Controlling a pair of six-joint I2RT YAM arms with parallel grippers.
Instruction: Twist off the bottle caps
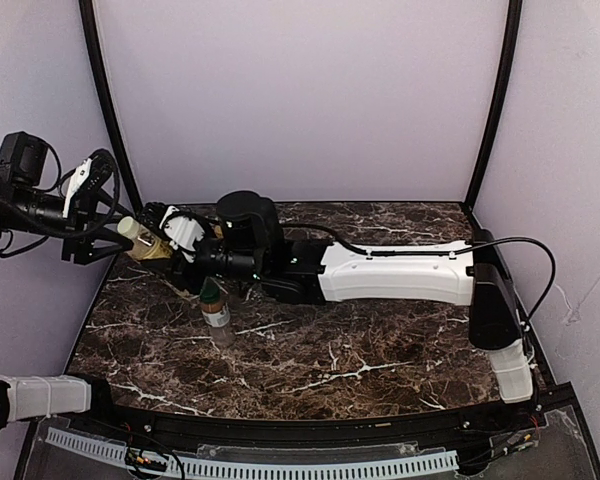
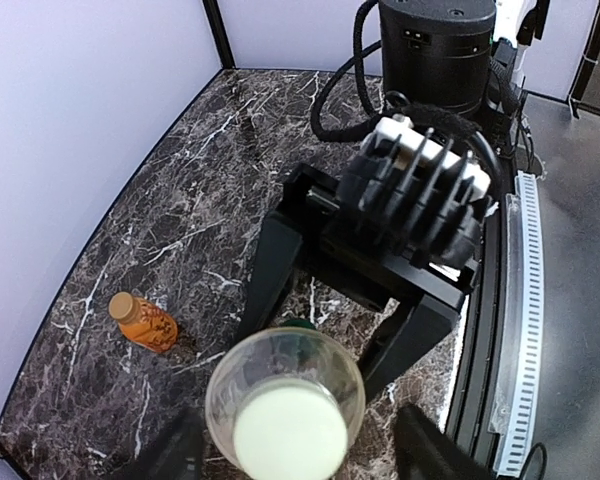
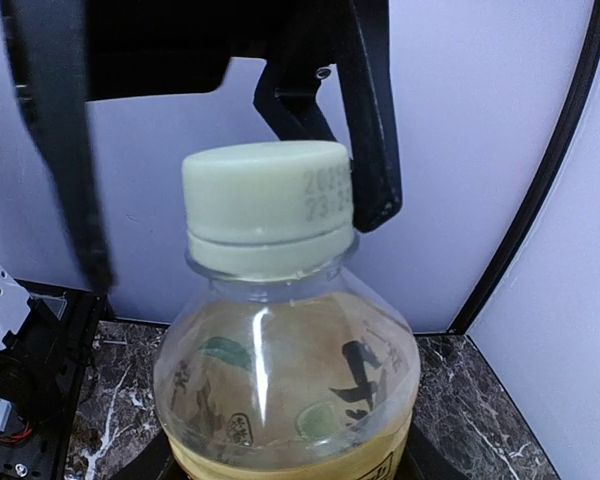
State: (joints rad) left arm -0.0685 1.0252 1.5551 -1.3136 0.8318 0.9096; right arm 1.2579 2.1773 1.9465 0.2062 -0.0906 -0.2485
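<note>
My right gripper is shut on the yellow-green tea bottle and holds it tilted above the table's far left. The right wrist view shows the bottle close up with its cream-white cap screwed on. My left gripper is open, its fingers on either side of that cap; one finger is near the cap's edge, the other stands apart. The small clear bottle with the dark green cap stands on the table below the right arm. The orange bottle with its gold-orange cap stands on the table.
The dark marble table has a black frame post at each back corner and pale walls behind. The right arm stretches across the table's middle from right to left. A white perforated strip runs along the near edge.
</note>
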